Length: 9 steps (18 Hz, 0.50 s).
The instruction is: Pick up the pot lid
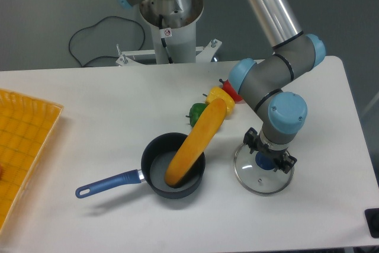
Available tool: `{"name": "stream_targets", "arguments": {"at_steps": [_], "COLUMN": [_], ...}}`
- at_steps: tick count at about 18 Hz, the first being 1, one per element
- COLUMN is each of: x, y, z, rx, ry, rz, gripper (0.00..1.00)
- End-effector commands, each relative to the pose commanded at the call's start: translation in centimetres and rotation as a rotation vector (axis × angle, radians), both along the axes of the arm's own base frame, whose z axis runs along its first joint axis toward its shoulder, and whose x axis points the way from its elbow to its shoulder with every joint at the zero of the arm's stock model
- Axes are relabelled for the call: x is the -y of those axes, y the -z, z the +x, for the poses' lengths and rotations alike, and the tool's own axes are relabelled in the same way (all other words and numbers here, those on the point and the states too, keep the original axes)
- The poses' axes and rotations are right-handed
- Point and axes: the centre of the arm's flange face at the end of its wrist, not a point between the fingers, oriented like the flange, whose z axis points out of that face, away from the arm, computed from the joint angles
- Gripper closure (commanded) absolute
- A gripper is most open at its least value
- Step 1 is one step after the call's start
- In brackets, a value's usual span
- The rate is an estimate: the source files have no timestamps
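Observation:
My gripper (269,151) is low over the right part of the table, its two fingers spread apart. Beneath it lies the round glass pot lid (260,183) with a metal rim, flat on the table. The lid's blue knob (266,160) shows between the fingers, with a visible gap on either side. The gripper body covers the upper right part of the lid. Whether the fingertips are level with the knob or above it, I cannot tell.
Left of the lid is a black pan (155,167) with a blue handle (108,184), an orange curved object (198,140) leaning in it. Behind are a green pepper (196,112), a yellow pepper (220,96) and a red one (231,89). A yellow crate (26,146) stands far left.

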Motion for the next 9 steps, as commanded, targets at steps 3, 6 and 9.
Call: {"name": "stream_targets", "arguments": {"at_steps": [3, 6, 9], "x": [0.08, 0.09, 0.21], "y": [0.00, -0.09, -0.21], "z": [-0.07, -0.05, -0.04], "rx": [0.000, 0.000, 0.000], "ry": [0.000, 0.000, -0.002], "rz": [0.000, 0.000, 0.000], "gripper": [0.15, 0.15, 0.17]}}
